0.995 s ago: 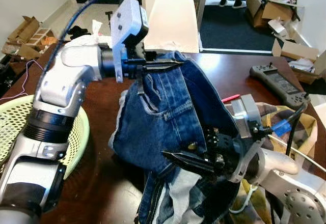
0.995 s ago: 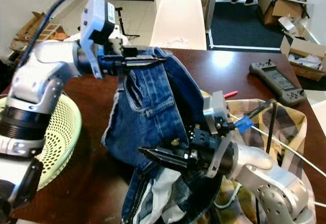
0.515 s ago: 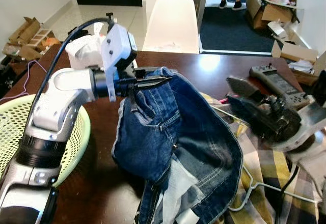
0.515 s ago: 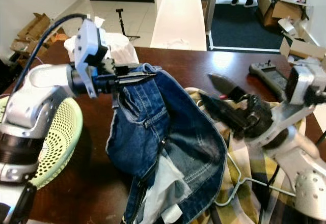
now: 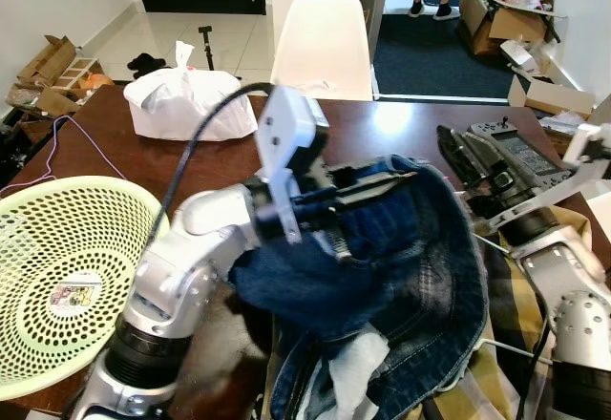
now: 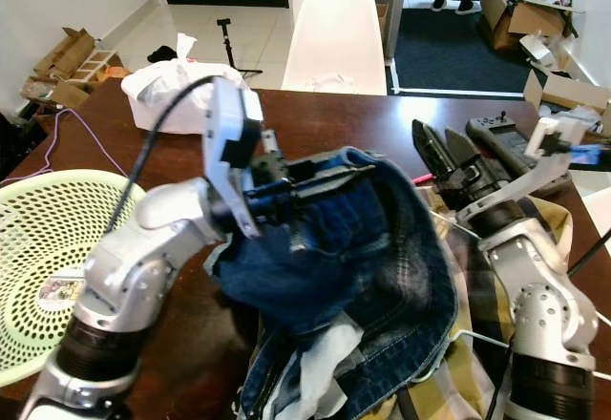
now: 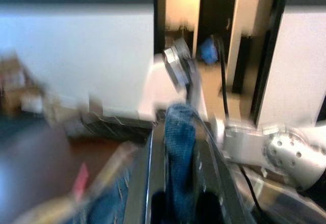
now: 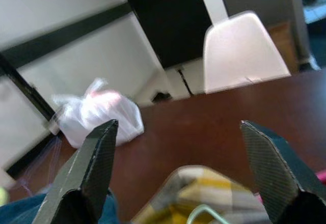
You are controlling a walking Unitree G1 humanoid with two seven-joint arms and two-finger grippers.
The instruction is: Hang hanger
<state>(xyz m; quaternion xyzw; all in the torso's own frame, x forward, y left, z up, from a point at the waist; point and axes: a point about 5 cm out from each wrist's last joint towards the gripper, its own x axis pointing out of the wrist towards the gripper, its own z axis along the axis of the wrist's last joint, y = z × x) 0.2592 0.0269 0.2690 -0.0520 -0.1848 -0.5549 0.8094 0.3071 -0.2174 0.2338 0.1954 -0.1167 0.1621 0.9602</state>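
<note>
Hanger: white wire, lower right on counter, under jeans | left tool pinches jeans, centre | right tool spread, upper right | lower yours onto the wire.

Thin pale wire hanger, mostly buried in clothes on the table.

The hanger lies flat on a yellow plaid cloth at the table's right side, just beside the edge of the lifted jeans. Several stretches of wire show on the plaid beside the denim, one of them bent. The right wrist view shows a curved piece resting on the plaid. Its hook cannot be made out.
</note>
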